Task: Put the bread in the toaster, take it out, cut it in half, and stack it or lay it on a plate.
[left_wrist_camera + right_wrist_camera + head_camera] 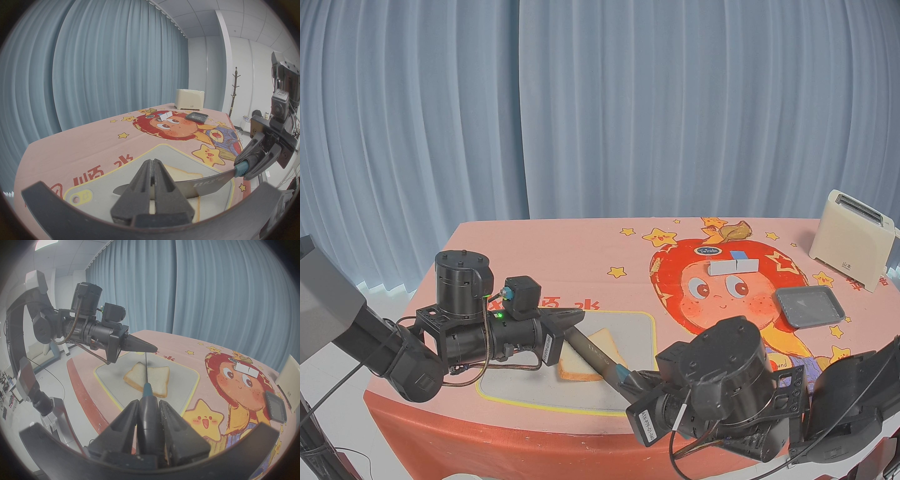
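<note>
Presently cutting is proceeding: right pincer (pixel 147 404) is clamping the knife (pixel 594 353) across the bread (pixel 575 372); left pincer (pixel 575 315), closed and empty, is hovering by the blade. Next, likely: steady downward pressure.

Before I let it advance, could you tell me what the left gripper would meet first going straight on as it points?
Probably the knife, which the right gripper holds by the handle across the bread just ahead; depth is unclear.
</note>
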Controlling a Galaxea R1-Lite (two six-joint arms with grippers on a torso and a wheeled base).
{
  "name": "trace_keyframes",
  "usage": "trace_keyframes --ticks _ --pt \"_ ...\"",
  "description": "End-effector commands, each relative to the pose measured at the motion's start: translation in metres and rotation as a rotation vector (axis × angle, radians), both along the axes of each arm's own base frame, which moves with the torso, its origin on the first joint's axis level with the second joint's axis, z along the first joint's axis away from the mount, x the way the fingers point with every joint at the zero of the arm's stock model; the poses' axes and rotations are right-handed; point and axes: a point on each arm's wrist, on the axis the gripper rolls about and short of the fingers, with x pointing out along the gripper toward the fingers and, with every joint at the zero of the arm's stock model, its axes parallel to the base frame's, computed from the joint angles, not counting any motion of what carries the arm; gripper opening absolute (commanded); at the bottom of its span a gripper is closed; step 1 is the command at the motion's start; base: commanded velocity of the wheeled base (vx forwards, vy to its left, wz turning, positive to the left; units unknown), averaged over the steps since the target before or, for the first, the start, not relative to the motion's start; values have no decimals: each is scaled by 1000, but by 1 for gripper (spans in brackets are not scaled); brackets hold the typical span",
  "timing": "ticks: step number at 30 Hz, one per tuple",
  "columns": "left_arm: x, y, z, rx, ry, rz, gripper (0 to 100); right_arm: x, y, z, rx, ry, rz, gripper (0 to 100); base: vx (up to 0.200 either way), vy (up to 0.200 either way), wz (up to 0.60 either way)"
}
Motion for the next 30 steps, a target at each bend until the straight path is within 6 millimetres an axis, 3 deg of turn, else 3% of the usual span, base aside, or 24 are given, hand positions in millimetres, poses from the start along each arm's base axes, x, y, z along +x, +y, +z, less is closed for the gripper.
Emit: trace_keyframes --ticks 1,15,30 --pt "3 3 1 -1 -3 13 0 1 2 -5 -15 9 1 0 0 0 0" --pt "0 1 -4 7 14 2 0 -3 -4 8 10 -13 -3 0 0 0 0" --pt "10 6 5 -10 -19 28 0 1 4 -5 -11 4 -5 0 0 0 0"
